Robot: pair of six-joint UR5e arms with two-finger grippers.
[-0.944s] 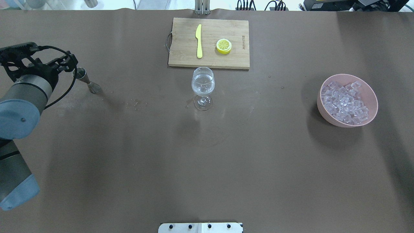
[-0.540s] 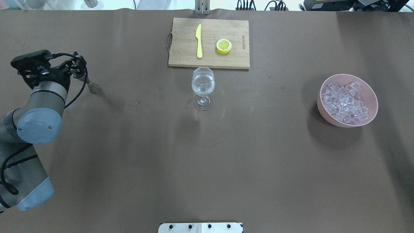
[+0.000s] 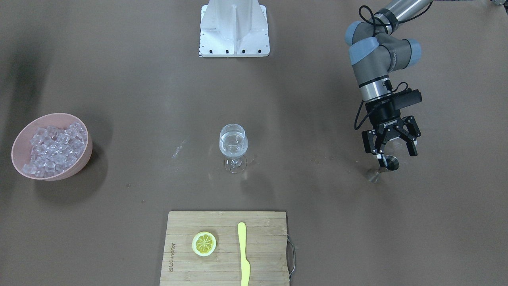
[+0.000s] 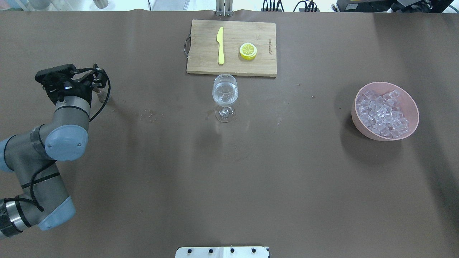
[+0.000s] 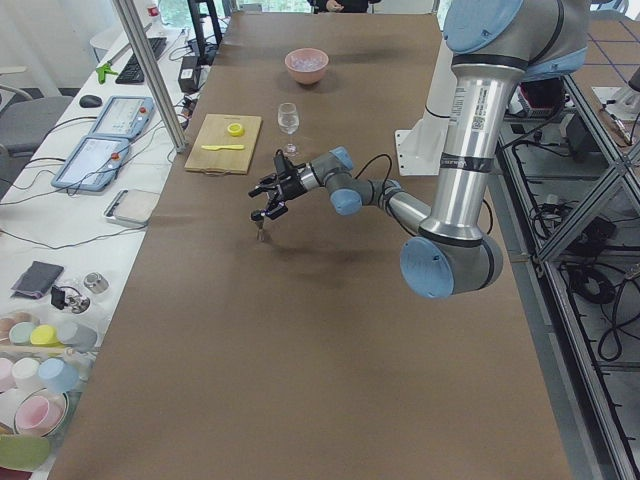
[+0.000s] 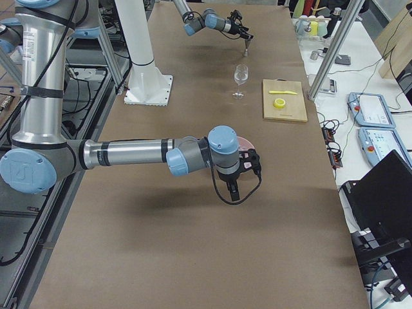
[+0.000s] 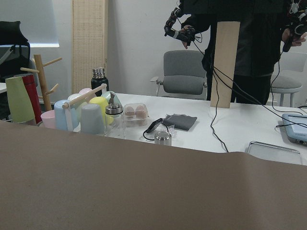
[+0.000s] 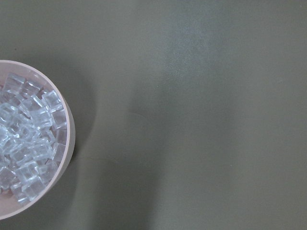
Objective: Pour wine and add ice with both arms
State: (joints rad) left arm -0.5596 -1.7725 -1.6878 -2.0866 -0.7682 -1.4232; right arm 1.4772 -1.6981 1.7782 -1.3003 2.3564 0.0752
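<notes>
A wine glass (image 4: pixel 225 94) stands mid-table with a little clear wine in its bowl (image 3: pixel 233 146). A small steel jigger (image 3: pixel 384 167) stands at the left side of the table. My left gripper (image 3: pixel 396 155) is open, just above the jigger's top, one finger on each side and apart from it. In the overhead view the left gripper (image 4: pixel 96 80) partly hides the jigger (image 4: pixel 104 96). Ice cubes (image 4: pixel 383 114) fill a pink bowl (image 4: pixel 362 129) at the right. My right gripper (image 6: pixel 233 188) hangs beside that bowl, seen only from the right end; I cannot tell its state.
A wooden cutting board (image 4: pixel 204 61) behind the glass carries a yellow knife (image 4: pixel 220 46) and a lemon slice (image 4: pixel 248 51). The white pedestal (image 3: pixel 234 29) stands at the robot's edge. The right wrist view shows the ice bowl's rim (image 8: pixel 69 143) at its left.
My left arm has lowered the open gripper toward the jigger. The jigger, glass and bowl have not moved.
</notes>
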